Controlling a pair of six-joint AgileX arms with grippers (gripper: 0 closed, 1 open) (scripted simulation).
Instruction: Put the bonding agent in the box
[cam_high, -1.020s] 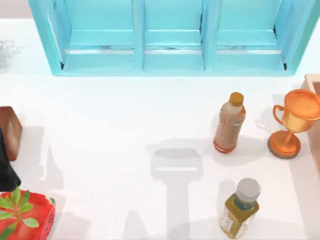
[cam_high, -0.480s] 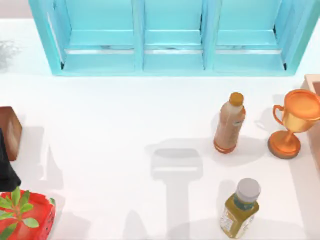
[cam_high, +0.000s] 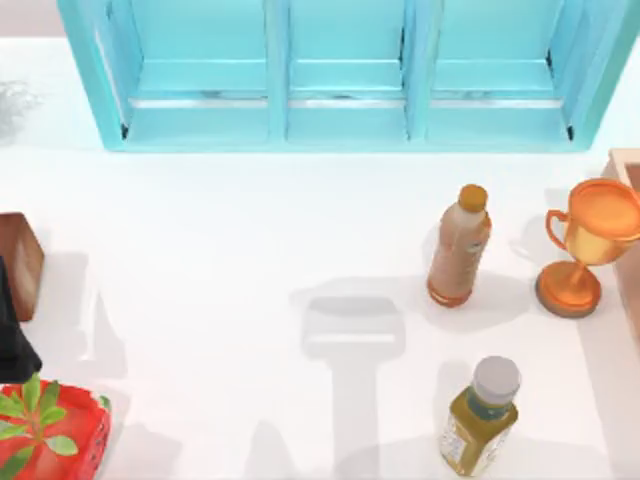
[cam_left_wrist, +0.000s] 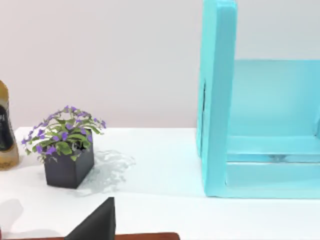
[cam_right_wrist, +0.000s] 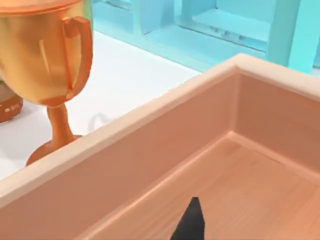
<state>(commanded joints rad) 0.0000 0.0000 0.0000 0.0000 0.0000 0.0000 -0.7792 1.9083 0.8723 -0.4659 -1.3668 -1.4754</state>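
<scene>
The right gripper (cam_right_wrist: 192, 224) hangs above the box (cam_right_wrist: 150, 165) at the table's right edge; how far it is open, and whether it carries anything, cannot be told. The left gripper (cam_left_wrist: 98, 223) is parked at the table's left; its opening cannot be told either. The visible box floor is bare. The glue bottle's place cannot be told; it is possibly under the right gripper. It is judged light, stiff and smooth; grip the body below the cap.

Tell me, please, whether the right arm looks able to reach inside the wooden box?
Probably yes: the right claw hangs over the open box, nothing between; the trophy stands outside its wall. The left arm sits at the top view's left edge.
</scene>
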